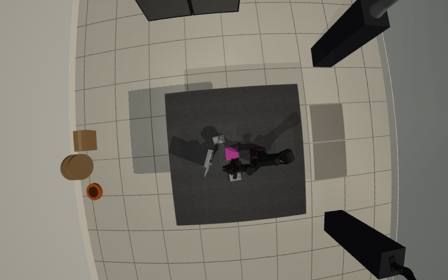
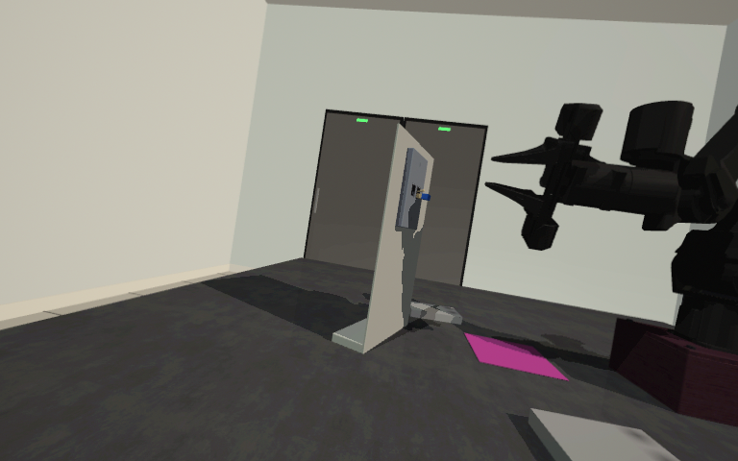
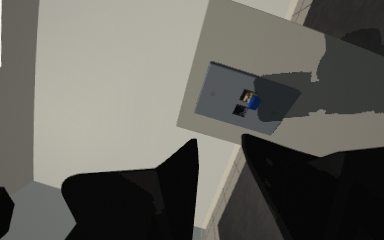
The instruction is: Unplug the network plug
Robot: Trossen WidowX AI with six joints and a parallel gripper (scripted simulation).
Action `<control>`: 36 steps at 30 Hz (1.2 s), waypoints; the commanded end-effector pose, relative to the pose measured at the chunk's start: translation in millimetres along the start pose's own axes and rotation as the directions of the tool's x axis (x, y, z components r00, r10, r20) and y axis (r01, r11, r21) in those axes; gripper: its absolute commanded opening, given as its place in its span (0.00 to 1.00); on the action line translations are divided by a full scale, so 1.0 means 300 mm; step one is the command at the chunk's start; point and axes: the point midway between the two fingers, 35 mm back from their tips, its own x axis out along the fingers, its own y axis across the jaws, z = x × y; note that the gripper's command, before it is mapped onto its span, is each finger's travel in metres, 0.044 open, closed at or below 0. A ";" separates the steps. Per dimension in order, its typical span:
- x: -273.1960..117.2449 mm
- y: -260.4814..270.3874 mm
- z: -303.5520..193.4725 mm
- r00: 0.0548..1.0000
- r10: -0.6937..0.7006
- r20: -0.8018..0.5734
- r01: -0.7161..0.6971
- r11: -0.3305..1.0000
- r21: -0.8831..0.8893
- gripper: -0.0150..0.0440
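The blue network plug [image 2: 425, 197] sits in the socket of a grey faceplate [image 2: 410, 190] on the upright beige panel [image 2: 391, 244]. In the wrist view the plug [image 3: 254, 102] shows above and to the right of my fingertips, on the panel [image 3: 280, 95]. My gripper [image 2: 489, 172] hangs in the air to the right of the panel, about level with the plug and well apart from it. Its fingers stand partly open with nothing between them. The magenta marked square [image 2: 514, 355] [image 1: 231, 153] lies on the dark table between the panel and my base, and it shows from above too.
A flat grey plate [image 2: 599, 440] lies at the front right. A small grey block [image 2: 435, 312] lies behind the panel's foot. My dark red base mount [image 2: 675, 369] stands at the right. Double doors [image 2: 348, 190] are far behind. A box [image 1: 84, 140], barrel [image 1: 76, 166] and orange pot [image 1: 94, 191] stand off the table.
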 end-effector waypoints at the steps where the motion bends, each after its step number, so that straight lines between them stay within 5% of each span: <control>1: -0.027 -0.042 -0.026 1.000 -0.015 0.003 0.014 0.993 0.116 0.52; 10: -0.095 -0.116 -0.074 0.999 -0.033 0.007 0.027 0.922 0.386 0.52; 36: 0.104 -0.142 -0.022 1.000 -0.029 0.009 0.023 0.921 0.389 0.52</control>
